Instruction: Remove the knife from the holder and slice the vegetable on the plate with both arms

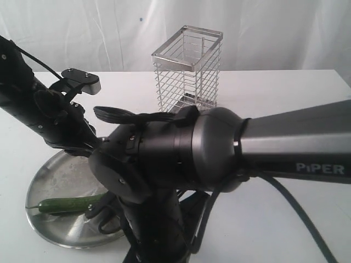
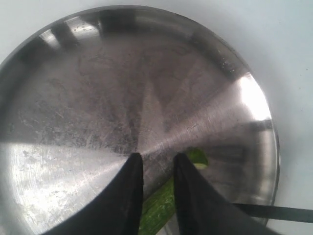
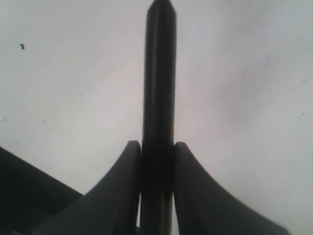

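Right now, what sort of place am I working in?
Probably a staged test bench, not a real kitchen: a white table, a white cloth backdrop, and a wire holder and a steel plate with the vegetable.

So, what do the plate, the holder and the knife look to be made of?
The plate: likely stainless steel, shiny with fine scuffs and streaked reflections. The holder: bright metal wire, probably steel, thin bars with a flat glinting rim. The knife: dark, dull surface; coated metal or something else, the look leaves it open.
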Robot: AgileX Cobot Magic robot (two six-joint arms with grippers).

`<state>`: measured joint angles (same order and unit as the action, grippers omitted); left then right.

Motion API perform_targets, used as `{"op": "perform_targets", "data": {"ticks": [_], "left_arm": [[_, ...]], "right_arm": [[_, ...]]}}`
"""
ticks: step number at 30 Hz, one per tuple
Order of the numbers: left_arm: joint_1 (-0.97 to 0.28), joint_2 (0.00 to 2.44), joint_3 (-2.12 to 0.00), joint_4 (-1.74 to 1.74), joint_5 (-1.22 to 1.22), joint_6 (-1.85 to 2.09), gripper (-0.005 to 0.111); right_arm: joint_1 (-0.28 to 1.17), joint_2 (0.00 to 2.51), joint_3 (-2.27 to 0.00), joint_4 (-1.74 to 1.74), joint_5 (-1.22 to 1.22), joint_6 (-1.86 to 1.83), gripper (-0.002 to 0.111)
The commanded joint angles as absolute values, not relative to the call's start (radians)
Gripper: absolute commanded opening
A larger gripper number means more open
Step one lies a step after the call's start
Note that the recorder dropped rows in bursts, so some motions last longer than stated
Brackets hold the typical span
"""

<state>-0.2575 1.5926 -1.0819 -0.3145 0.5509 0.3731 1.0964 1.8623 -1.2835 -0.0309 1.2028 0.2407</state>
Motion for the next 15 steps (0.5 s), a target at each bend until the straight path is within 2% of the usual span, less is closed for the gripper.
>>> {"op": "perform_targets", "data": {"ticks": [1,5,11,15], "left_arm": [[-0.262,1.584,-1.077,-0.329,0.565,0.370,0.029],[-0.262,1.584,-1.077,-0.329,0.569,0.370,0.029],[-0.262,1.584,-1.077,-0.329,0.589,0.355,0.029],[-0.262,1.565,-1.077,-0.312,0.594,0.355,0.029]], "right_arm": [[1.096,1.863,-1.327,-0.086,1.221,0.240,0.000],[1.096,1.863,-1.335,-0.089,1.213,0.286,0.000],[1.088,1.865,-1.335,0.000,1.032,0.390,0.000],[1.069,1.883,-1.335,0.007,1.112,0.377,0.000]]}}
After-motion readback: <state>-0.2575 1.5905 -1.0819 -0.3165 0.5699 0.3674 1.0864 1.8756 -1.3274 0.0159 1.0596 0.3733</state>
